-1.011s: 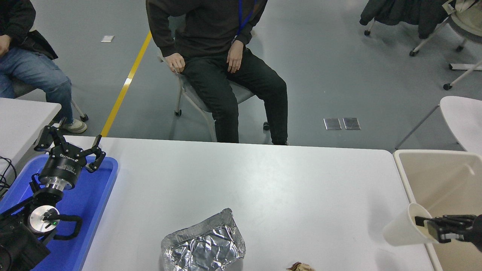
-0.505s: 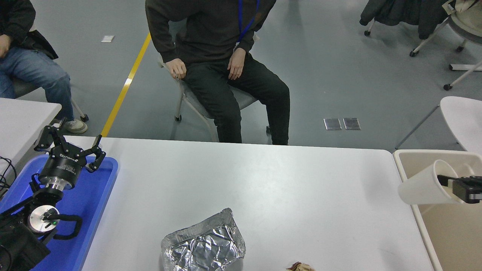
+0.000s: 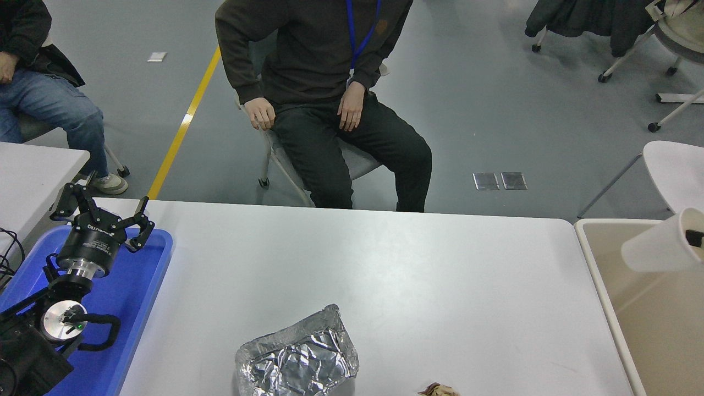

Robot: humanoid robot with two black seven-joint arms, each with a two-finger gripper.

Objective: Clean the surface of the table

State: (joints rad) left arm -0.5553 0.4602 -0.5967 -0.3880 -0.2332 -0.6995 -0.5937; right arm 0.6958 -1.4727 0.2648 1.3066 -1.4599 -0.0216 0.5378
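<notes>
The table surface point(image 3: 418, 275) is a wide white-grey top. On it lie a crumpled foil tray point(image 3: 297, 358) near the front edge and a small brown scrap point(image 3: 438, 390) at the bottom edge. A white paper cup point(image 3: 657, 250) hangs tilted in the air over the beige bin point(image 3: 610, 308) at the right. Only a black tip of my right gripper point(image 3: 696, 237) shows, at the cup's rim at the picture's right edge, holding the cup. My left gripper point(image 3: 104, 212) is open, parked at the lower left over the blue tray point(image 3: 132, 297).
A person in dark clothes sits on a chair point(image 3: 308, 148) just beyond the table's far edge. Another person point(image 3: 49, 104) sits at the far left. A smaller white table point(image 3: 33, 176) stands at the left, and chairs stand at the far right.
My right gripper has carried the cup up and to the right, from the table's right edge to over the bin, and is now mostly out of frame. The seated person shifted slightly.
</notes>
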